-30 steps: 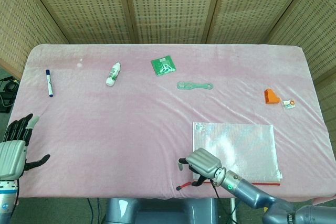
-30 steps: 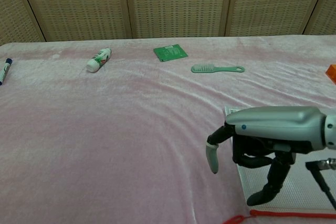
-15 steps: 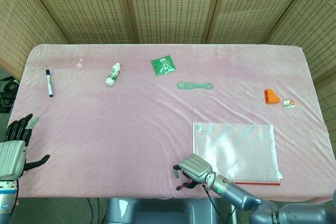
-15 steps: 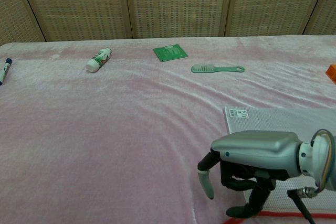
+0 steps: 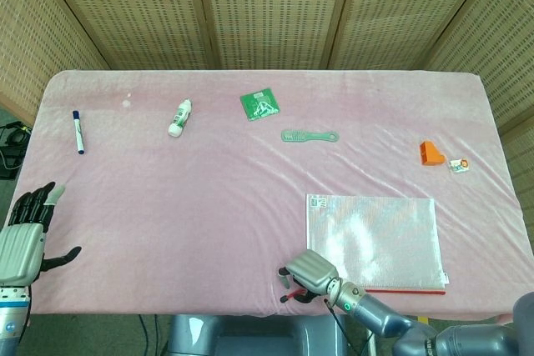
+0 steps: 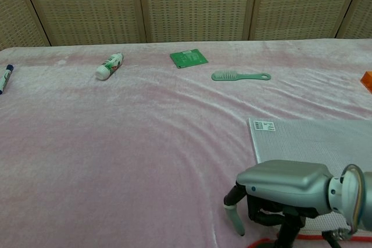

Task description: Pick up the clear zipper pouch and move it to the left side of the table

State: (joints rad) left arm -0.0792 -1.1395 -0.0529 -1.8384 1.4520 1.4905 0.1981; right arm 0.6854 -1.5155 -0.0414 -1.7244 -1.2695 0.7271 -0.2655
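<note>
The clear zipper pouch [image 5: 371, 238] lies flat on the pink cloth at the near right, its red zipper edge [image 5: 400, 291] along the front; the chest view shows its barcode label corner [image 6: 264, 125]. My right hand [image 5: 309, 273] sits at the pouch's near-left corner by the table's front edge, fingers curled down under the palm [image 6: 279, 193]. The red zipper pull [image 5: 292, 296] pokes out just beside those fingers; whether they pinch it is hidden. My left hand [image 5: 21, 235] hovers off the near-left corner, fingers spread, holding nothing.
Along the far half lie a blue marker [image 5: 78, 131], a white tube [image 5: 179, 117], a green packet and a green comb [image 5: 309, 136]. An orange block [image 5: 430, 153] and a small tag [image 5: 458, 165] sit at the right.
My right hand has slid off the pouch's corner toward the table's front edge and sunk lower. The pouch has not moved. The left hand is nearly still.
</note>
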